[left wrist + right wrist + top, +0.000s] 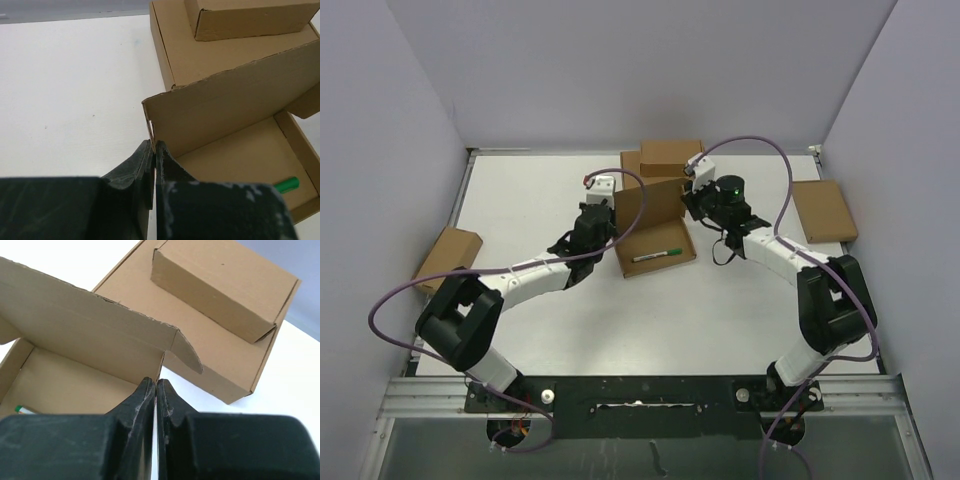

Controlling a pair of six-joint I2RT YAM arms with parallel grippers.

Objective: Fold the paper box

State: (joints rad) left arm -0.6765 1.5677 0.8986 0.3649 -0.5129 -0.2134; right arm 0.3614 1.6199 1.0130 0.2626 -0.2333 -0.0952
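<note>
Left pincer (152, 145): we note the fingers pressed together on the left edge of the paper box's raised lid, with thin card nipped between them. Right pincer (156, 383): likewise clamped, on the lid's right edge. The box sits open between the two pincers, just ahead of each, with its lid standing upright on the far side. A green-capped pen (286, 184) lies in the tray, to the right of the left pincer. Beyond the lid a small box (220, 285) rests on a larger flat box (220, 360).
</note>
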